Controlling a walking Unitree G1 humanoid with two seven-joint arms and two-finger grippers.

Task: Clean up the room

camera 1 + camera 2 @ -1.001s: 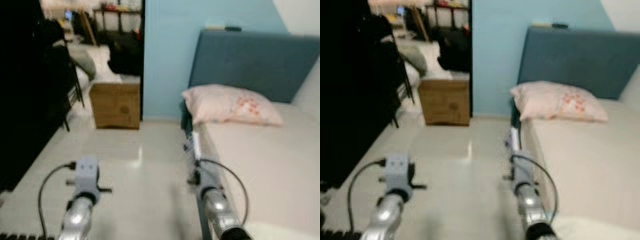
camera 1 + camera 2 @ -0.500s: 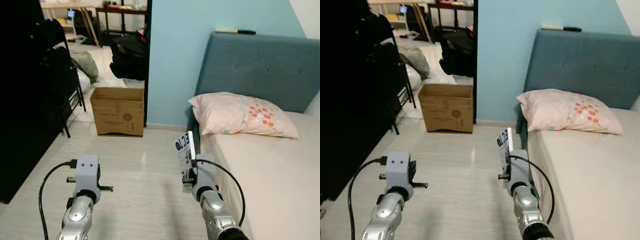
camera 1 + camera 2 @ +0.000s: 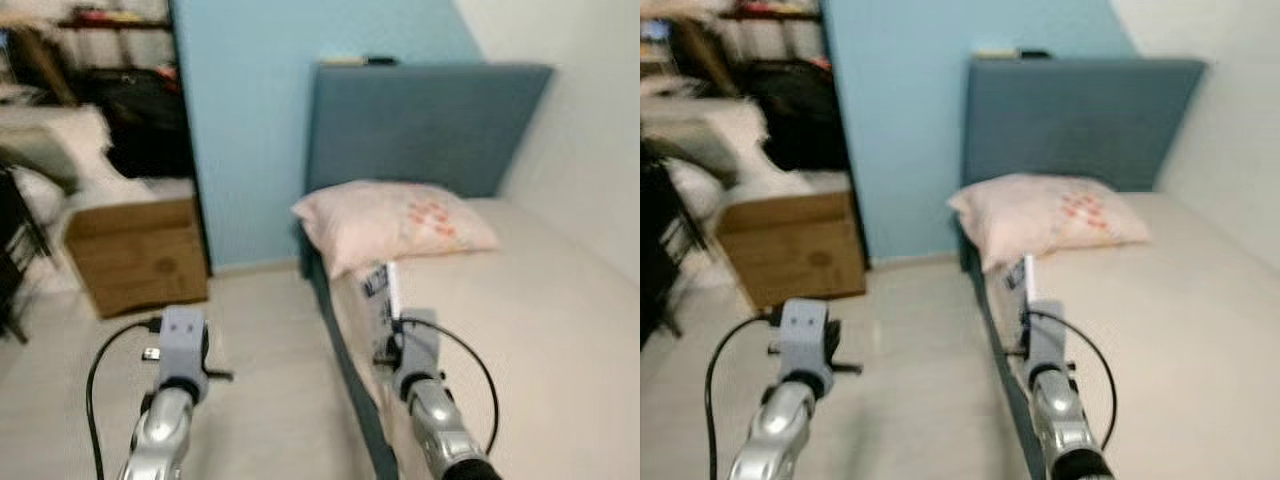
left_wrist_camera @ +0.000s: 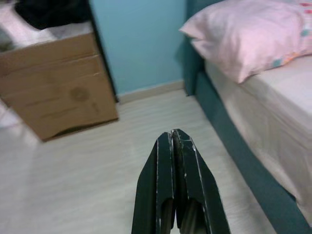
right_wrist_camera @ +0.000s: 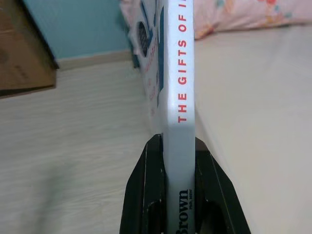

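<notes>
My right gripper (image 5: 176, 146) is shut on a white book (image 5: 178, 73) with red spine lettering, held upright over the near edge of the bed (image 3: 520, 320). From the head camera the book (image 3: 381, 291) stands just above the right wrist. My left gripper (image 4: 174, 139) is shut with nothing in it, hovering above the pale floor (image 4: 73, 161) beside the bed. A pink pillow (image 3: 395, 221) with orange dots lies at the head of the bed, against the blue headboard (image 3: 420, 120).
A cardboard box (image 3: 135, 255) sits on the floor to the left, beside the light blue wall (image 3: 240, 110). A dark doorway (image 3: 120, 100) with bags and clutter opens behind it. A white wall (image 3: 590, 150) borders the bed on the right.
The camera has swung to the right, so the bed now sits in the middle and the box has slid left. Both grippers hold the same pose, the book still clamped.
</notes>
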